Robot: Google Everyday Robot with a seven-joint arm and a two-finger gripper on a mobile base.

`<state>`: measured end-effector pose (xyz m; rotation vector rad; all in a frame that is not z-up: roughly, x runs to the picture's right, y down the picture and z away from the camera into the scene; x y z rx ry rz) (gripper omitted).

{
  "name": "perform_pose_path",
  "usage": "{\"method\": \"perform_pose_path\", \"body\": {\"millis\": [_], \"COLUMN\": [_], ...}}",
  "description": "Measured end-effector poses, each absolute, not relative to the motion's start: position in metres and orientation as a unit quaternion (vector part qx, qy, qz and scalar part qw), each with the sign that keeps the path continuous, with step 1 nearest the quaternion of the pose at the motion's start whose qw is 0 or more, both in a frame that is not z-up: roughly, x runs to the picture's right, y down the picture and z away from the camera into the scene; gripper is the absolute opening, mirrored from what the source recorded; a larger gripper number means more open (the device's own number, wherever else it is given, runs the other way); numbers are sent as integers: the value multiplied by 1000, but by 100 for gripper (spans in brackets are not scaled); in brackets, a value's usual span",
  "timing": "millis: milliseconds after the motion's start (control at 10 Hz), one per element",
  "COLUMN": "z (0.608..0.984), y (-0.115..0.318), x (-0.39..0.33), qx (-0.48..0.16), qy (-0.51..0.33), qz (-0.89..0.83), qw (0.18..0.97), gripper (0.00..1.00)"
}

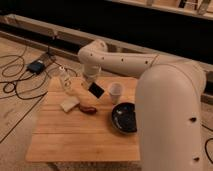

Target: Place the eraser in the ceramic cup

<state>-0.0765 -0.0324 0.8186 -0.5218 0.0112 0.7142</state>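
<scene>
The eraser, a flat black block, hangs tilted in my gripper above the wooden table, just left of the ceramic cup. The gripper is shut on the eraser's upper end. The ceramic cup is small, white and upright at the table's back, a short gap to the right of the eraser. My white arm arches in from the right, and its large link hides the table's right side.
A wide dark bowl sits in front of the cup. A cream-white block and a reddish-brown item lie below the gripper. A clear slim bottle stands at the back left. Cables and a blue box lie on the floor at the left.
</scene>
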Motion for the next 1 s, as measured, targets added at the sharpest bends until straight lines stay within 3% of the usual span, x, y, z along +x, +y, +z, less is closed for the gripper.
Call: {"method": "perform_pose_path", "body": {"millis": [400,1000], "z": [827,868], "y": [-72,-83], "x": [-43,-5], "qx": [-228,-213], "qy": [-1,-2], "qz": [411,501], "qw": [882,839], "gripper": [0,0]}}
